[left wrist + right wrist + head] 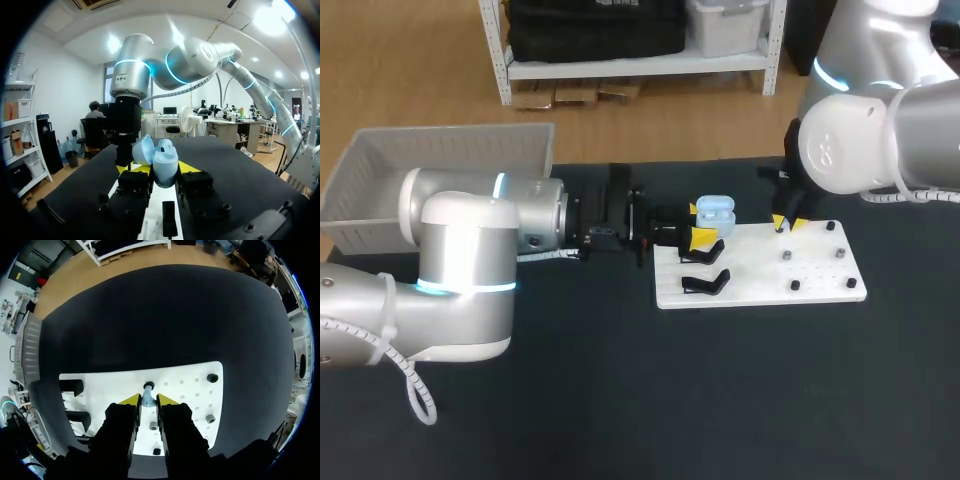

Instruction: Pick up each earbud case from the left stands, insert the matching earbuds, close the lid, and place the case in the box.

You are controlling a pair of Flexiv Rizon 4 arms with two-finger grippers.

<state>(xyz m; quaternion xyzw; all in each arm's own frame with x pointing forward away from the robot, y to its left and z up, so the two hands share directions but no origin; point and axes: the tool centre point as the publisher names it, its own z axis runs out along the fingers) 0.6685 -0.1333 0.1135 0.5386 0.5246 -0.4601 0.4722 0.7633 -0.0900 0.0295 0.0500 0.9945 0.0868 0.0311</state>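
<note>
The left wrist view shows that the light blue earbud case [164,159] has its lid swung open. The left gripper [159,169] is clamped on it from both sides, holding it over the left end of the white board [760,268]. The head view shows the case there with its lid open too.

The right wrist view shows one light blue earbud [148,396]. It stands on a peg of the board, and the right gripper [149,400] has its jaws part open on both sides of it. In the head view this gripper hides most of the earbud.

Counted from above, there is one case, two empty black stands [704,268] at the board's left end and six small pegs [840,252] on its right half. One grey box [440,160] sits at the far left.
</note>
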